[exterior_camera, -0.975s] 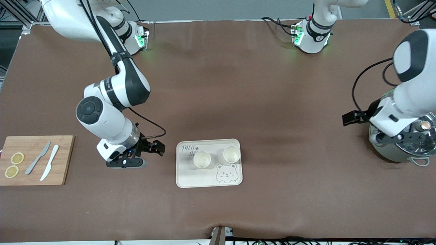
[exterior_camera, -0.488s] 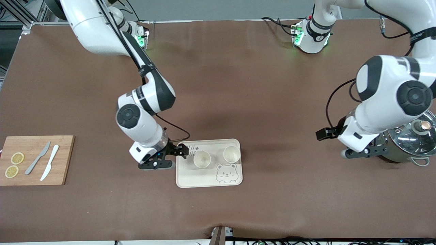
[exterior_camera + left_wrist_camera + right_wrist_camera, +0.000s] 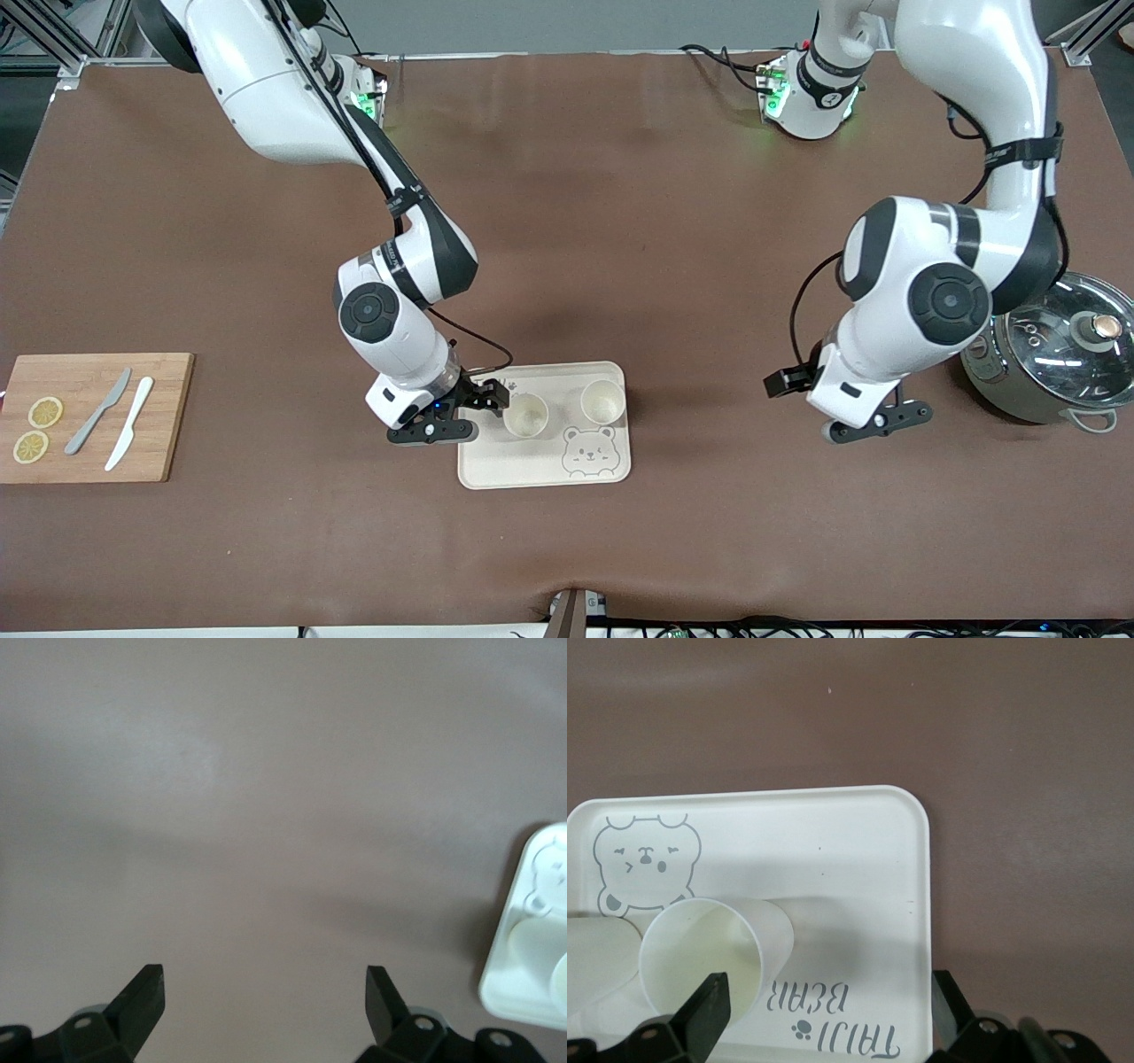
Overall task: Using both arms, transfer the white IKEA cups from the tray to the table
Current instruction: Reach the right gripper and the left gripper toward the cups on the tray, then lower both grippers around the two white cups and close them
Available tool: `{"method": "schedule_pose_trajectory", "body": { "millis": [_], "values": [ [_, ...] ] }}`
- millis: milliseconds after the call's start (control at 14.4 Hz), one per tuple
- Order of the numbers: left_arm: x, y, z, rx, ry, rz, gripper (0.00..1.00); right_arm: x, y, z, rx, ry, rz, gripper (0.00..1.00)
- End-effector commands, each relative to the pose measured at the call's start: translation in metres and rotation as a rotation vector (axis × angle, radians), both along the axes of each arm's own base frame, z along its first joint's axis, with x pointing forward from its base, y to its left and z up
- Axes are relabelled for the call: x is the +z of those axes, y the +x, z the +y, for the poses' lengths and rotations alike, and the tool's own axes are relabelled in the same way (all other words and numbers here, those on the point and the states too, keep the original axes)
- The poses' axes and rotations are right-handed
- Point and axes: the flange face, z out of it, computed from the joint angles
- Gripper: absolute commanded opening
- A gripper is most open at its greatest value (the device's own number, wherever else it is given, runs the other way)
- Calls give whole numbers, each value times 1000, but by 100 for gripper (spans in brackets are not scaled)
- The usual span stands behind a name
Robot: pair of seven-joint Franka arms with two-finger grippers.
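Here the tray (image 3: pixel 542 461) holds two cups (image 3: pixel 525 415), the right claw (image 3: pixel 469 412) and left claw (image 3: pixel 873 424) both spread apart.

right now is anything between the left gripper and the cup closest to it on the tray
Nothing visible. The left gripper hangs open over bare table toward the left arm's end of the tray. Only brown cloth and the tray's rim lie between it and the nearer cup. The pot sits off that line.
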Motion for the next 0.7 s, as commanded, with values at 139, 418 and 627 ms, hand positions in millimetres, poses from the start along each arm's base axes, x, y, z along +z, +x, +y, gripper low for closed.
{"method": "schedule_pose_trajectory", "body": {
  "millis": [139, 418, 627],
  "values": [
    [-13, 10, -44, 108, -50, -61, 100, -23, -3, 30, -21, 11, -30, 100],
    [-32, 6, -99, 209, -97, -67, 100, -39, -6, 36, -13, 12, -36, 100],
    [-44, -3, -133, 239, -111, -88, 100, -46, -7, 38, -6, 10, -45, 100]
  ]
}}
